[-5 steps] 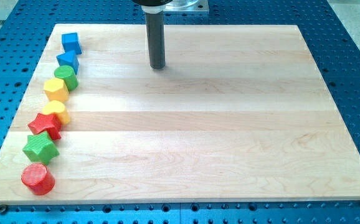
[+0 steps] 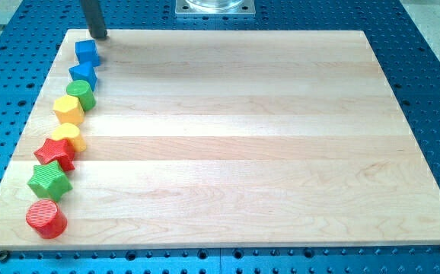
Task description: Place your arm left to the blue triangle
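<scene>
While my tip (image 2: 98, 35) sits at the table's (image 2: 243, 152) top-left corner, just above the blue cube (image 2: 87, 52), there are no jaws to report, only a bare rod! Next down the left-edge column lies the blue triangle (image 2: 83, 73), touching the green cylinder (image 2: 81, 94) below it. It looks light, rigid and easily slid, so I'd keep off it and aim for the narrow strip on its left.

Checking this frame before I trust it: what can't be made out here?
- My tip: the rod above it is cut off by the view's top.
- Blue triangle: its lower edge is hidden by the green cylinder.
- Yellow heart: partly covered by the red star.
</scene>
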You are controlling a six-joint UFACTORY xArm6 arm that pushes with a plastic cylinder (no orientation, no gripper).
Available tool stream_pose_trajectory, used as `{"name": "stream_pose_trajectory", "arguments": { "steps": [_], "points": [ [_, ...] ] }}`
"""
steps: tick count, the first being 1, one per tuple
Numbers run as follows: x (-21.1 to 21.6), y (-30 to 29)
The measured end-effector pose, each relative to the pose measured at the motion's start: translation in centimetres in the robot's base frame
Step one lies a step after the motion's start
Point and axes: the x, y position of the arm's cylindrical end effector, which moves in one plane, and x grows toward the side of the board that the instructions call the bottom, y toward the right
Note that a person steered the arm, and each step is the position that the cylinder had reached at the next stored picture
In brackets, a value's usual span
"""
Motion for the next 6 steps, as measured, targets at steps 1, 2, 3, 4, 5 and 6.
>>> {"name": "stream_pose_trajectory", "arguments": {
  "steps": [1,2,3,4,5,6],
  "points": [
    [0.0,-2.9],
    [0.0,-6.9],
    [2.1,-7.1],
    [10.5,-6.6],
    [14.2,-5.6],
    [15.4,-5.6]
  ]
}}
